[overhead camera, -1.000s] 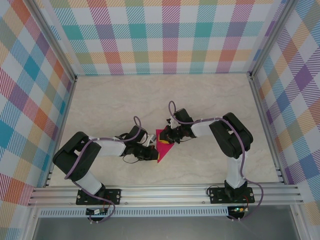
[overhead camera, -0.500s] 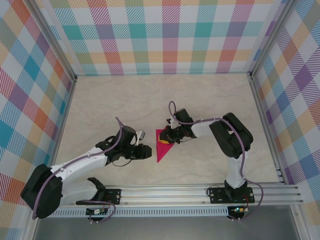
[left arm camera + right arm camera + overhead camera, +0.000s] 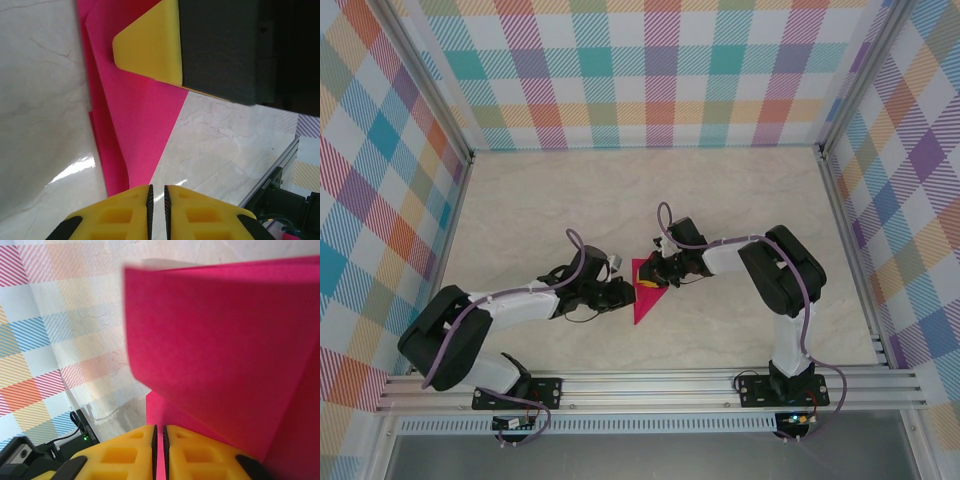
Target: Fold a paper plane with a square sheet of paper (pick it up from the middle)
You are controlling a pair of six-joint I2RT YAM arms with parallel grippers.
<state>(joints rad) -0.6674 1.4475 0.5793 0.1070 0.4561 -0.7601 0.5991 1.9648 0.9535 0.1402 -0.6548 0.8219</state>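
Low, left arm [image 3: 520,302] outstretched toward paper [image 3: 642,300]

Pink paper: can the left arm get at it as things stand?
Likely yes. The left fingers are right at the pink paper's edge, nothing between them; the right fingers sit on its far part, off that approach.

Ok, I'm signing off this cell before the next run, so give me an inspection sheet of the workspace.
Surface: pale marbled table, no spills seen.
Job's things: the square sheet of paper, pink, folded into a triangle, a flap lifted.
Clutter: nothing seen.
Grippers: right gripper shut on the paper; left gripper with jaws nearly together at its edge, grip unclear.
Cables: purple cables loop over both arms, off the paper.
Surroundings: plaid walls, aluminium rail in front.
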